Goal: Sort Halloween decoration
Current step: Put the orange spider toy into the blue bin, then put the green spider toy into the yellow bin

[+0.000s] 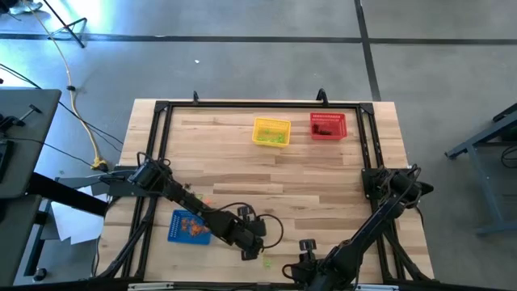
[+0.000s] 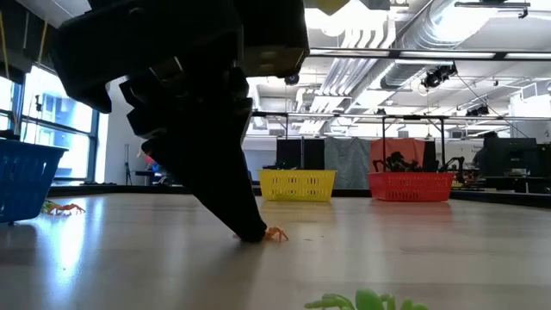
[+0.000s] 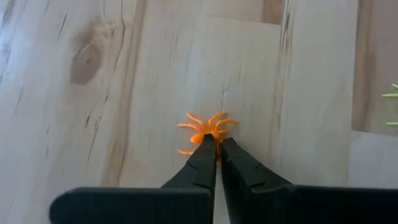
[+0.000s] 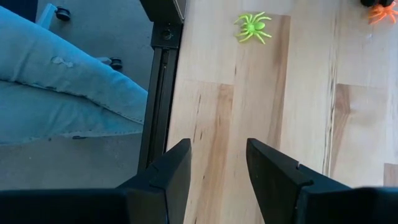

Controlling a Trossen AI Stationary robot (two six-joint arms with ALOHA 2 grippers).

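A tiny orange spider trinket (image 3: 207,127) lies on the wooden table near its front edge, and my left gripper (image 3: 216,144) is shut on it; the low view shows the same fingers (image 2: 251,229) down at the tabletop beside the spider (image 2: 275,233). A light green spider (image 4: 252,27) lies close by on the table, also seen in the high view (image 1: 266,263). My right gripper (image 4: 217,155) hovers open above bare wood near the front edge, short of the green spider. More orange trinkets (image 1: 192,229) sit in the blue basket. My left gripper pinches the orange spider at the near side of its body (image 3: 210,137) between its two fingertips. The fingers come from above, slanting down. The spider's legs (image 3: 219,118) spread out past the tips, and in the low view it sits at the table surface.
A blue basket (image 1: 179,234) lies at the front left, a yellow basket (image 1: 271,123) and a red basket (image 1: 328,135) at the far side. Small orange trinkets (image 2: 65,207) lie beside the blue basket. A person's leg (image 4: 62,81) shows beyond the table's front edge.
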